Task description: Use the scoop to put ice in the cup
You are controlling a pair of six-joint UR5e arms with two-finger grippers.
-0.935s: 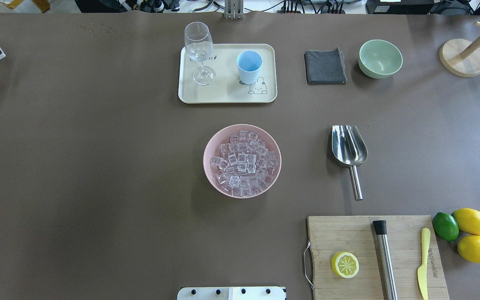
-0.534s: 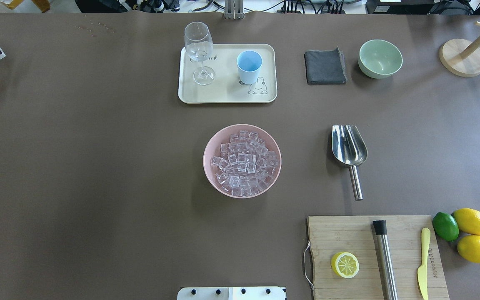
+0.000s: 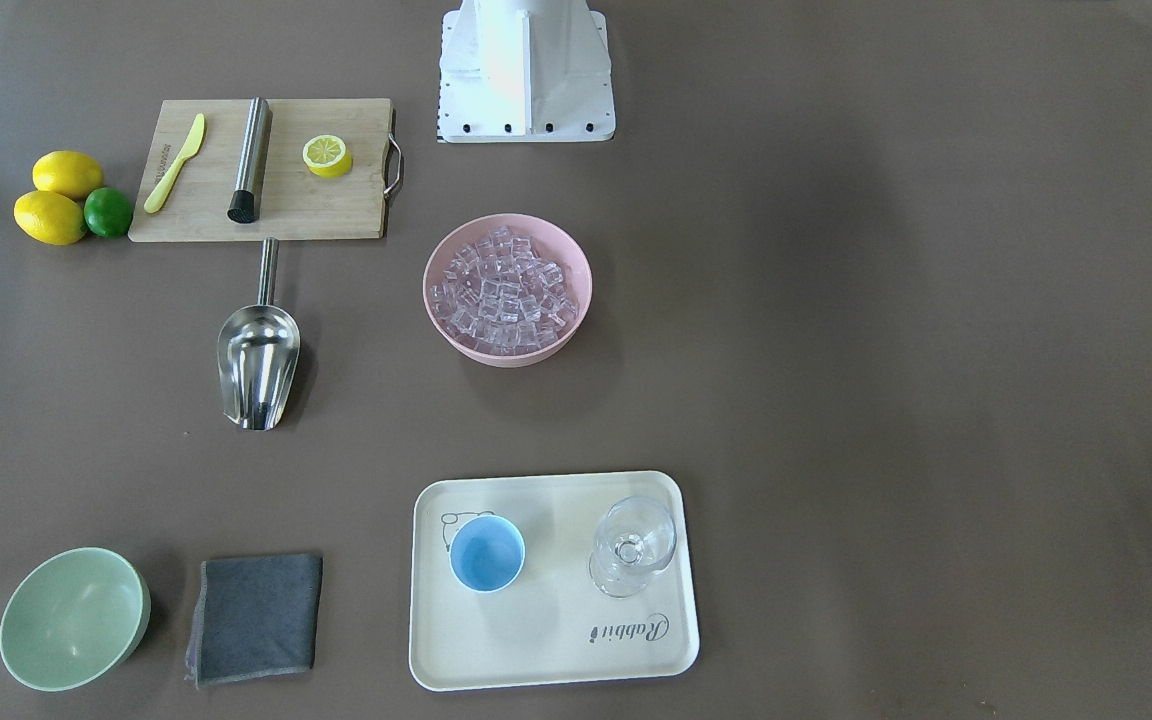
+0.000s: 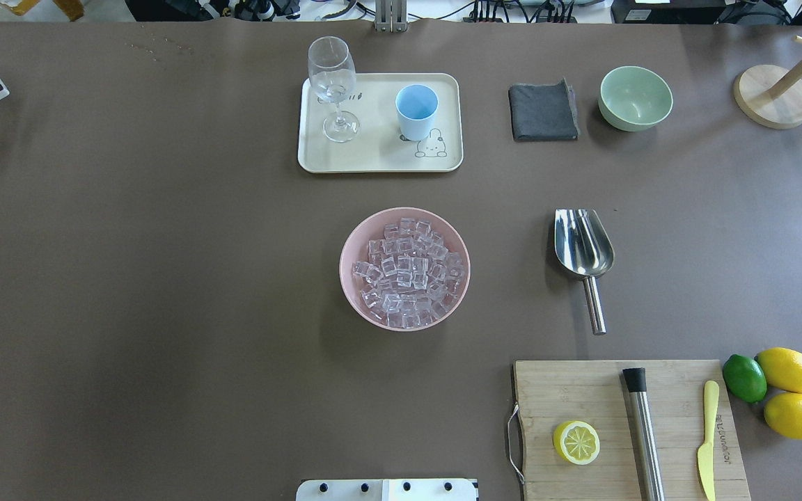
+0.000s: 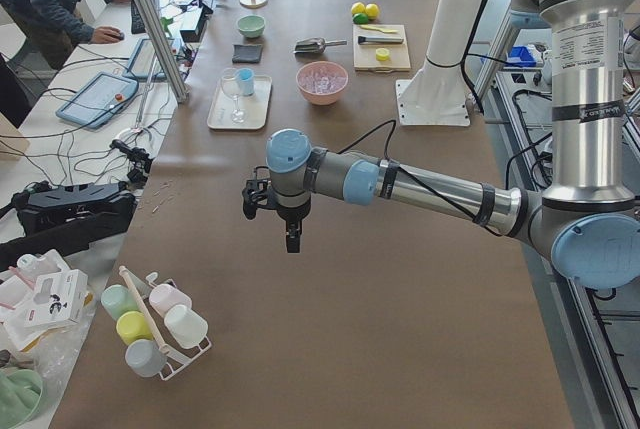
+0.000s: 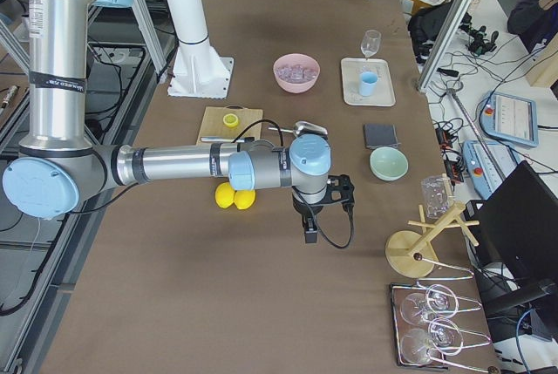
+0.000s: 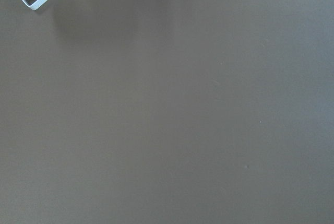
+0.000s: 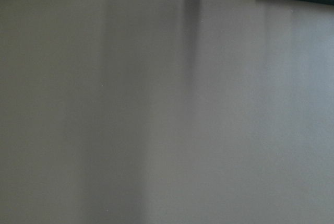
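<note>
Start state, nothing grasped yet. The scoop point(image 4: 584, 243) lies flat on the table point(image 4: 164, 278) on the robot's right side, pan mouth away from the robot, handle point(image 4: 594, 313) pointing back toward the cutting board point(image 4: 582, 390), with a small gap between them. The ice point(image 4: 406, 273) is heaped in the pink bowl point(image 4: 342, 268) at table centre. The cup point(image 4: 416, 111) stands upright and empty on the tray point(image 4: 380, 156), beside a wine glass point(image 4: 332, 69). The left gripper point(image 5: 290, 237) and right gripper point(image 6: 309, 233) hang over bare table, well apart from all of this (seen only from the side cameras, so I cannot tell whether the fingers are open or closed). Judged step: the right arm reaches for the scoop. Advice: come down square across the handle near mid-length, since a thin round steel tube may roll or slip, and keep clear of the board edge. Writing: the tray is printed "Rabbit" beside a small rabbit drawing. The cutting board has lettering too small to read.
</note>
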